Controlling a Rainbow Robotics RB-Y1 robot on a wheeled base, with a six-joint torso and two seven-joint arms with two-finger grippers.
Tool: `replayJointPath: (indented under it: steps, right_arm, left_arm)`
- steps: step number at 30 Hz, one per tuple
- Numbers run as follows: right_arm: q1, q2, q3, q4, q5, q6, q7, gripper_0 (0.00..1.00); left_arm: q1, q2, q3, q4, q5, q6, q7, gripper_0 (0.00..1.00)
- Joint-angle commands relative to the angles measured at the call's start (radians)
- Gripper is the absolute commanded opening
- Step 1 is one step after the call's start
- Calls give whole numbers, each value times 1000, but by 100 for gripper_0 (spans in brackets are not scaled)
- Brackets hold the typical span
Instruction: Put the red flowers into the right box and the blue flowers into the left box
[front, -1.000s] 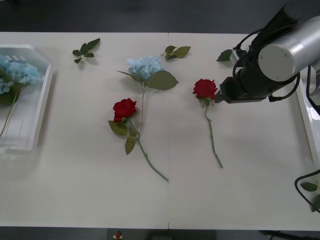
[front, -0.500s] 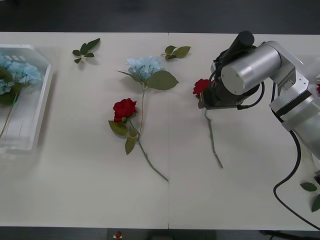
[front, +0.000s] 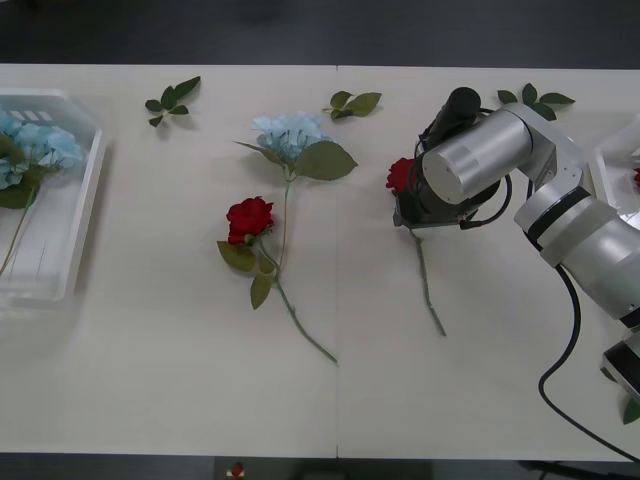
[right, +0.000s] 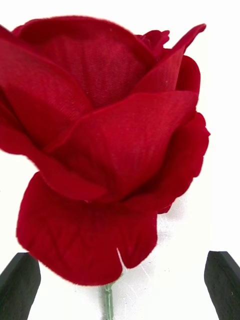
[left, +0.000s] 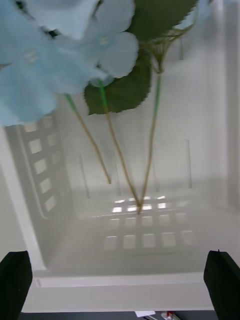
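A red rose lies right of the table's middle, and my right arm hangs right over its bloom. In the right wrist view my right gripper is open, its black fingers on either side of the stem just below the rose's bloom. Another red rose lies at the centre beside a blue flower. My left gripper is open above the left box, which holds blue flowers. The front view shows this left box at the left edge. The right box peeks in at the right edge.
Loose green leaf sprigs lie along the back of the table: one at the left, one in the middle, one at the right. A black cable loops from the right arm at the front right.
My right arm has swung left and come down over the right-hand rose, now covering most of its bloom. The leaf sprig at the back right has come into sight.
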Motion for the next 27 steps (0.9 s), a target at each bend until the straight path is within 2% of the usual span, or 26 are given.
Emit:
replayJointPath:
  steps: [1,5,12,20,22,27]
  right_arm:
    - [-29,13,-6,10,0,-11,16,96]
    - [-36,22,-4,39,-6,-17,21,96]
    - [-51,36,-3,81,-20,-34,30,96]
    - [-49,38,2,84,-34,-31,41,95]
    - [-51,38,2,90,-39,-31,42,92]
    - [-51,44,2,108,-43,-41,52,89]
  left_arm:
    - [-59,10,-34,-46,112,112,20,100]
    - [-66,9,-108,-126,211,172,176,100]
    - [-26,-22,-258,-330,309,165,465,100]
    - [99,-112,-410,-654,250,62,810,100]
    - [138,-128,-468,-727,219,22,920,100]
    - [181,-146,-573,-805,162,-44,1100,100]
